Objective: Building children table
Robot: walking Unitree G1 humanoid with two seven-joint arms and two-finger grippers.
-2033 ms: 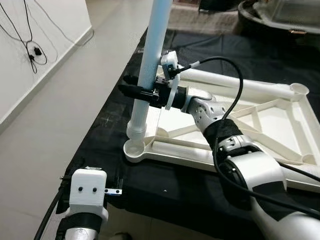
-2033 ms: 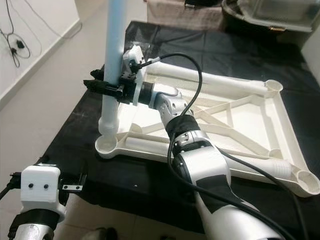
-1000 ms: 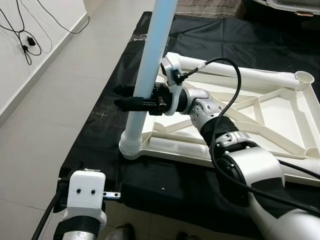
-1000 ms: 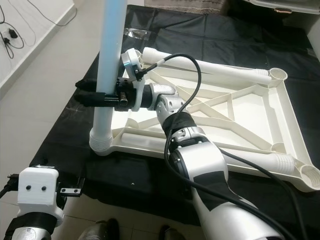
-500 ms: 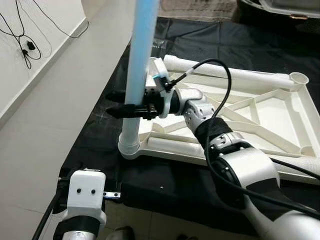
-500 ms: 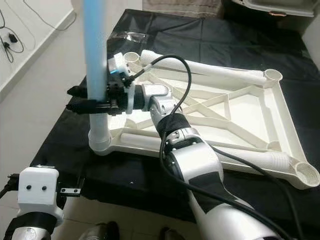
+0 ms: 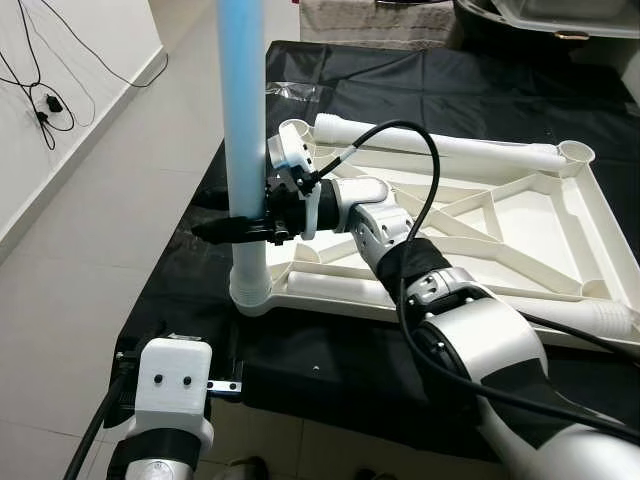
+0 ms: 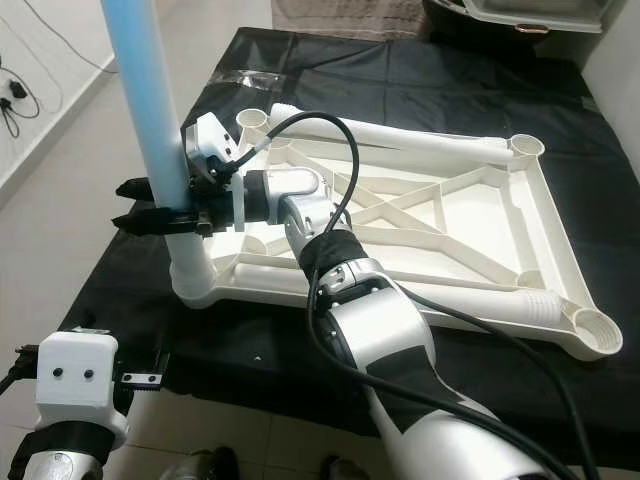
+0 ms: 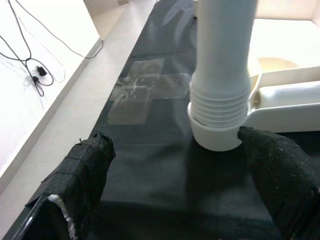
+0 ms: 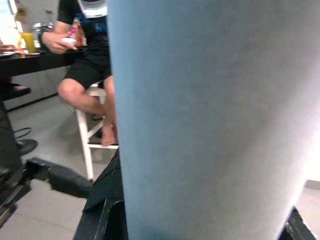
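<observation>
Right tool (image 7: pixel 232 228) clamped round the pale blue leg (image 7: pixel 243 130), one black finger either side of the tube, partway up its length. Leg stands upright, long axis near vertical, its ribbed white foot (image 9: pixel 218 112) seated in the near-left corner socket (image 7: pixel 247 298) of the white table frame (image 8: pixel 480 225). The frame lies upside down on the black-covered worktop (image 7: pixel 330 375), ribs crossing in an X. Another white leg (image 7: pixel 440 150) lies flat along the far edge of the frame; a third lies at the near right corner (image 8: pixel 545 305).

Left tool (image 9: pixel 175 165) hangs low at the worktop's near-left edge, fingers spread wide apart, holding nothing. Its wrist view looks straight at the leg's foot, which sits between and beyond the two fingers (image 9: pixel 85 172), apart from both.

Judgement: leg is entered in the socket but how deep it sits cannot be told; the ribbed collar is exposed above the rim. The next move likely turns on keeping the tube's axis in line with the socket while pressing or twisting down. The right arm already has it; the left is nearer the base and could steady it.

A seated person (image 10: pixel 82 55) shows in the background of the right wrist view.
</observation>
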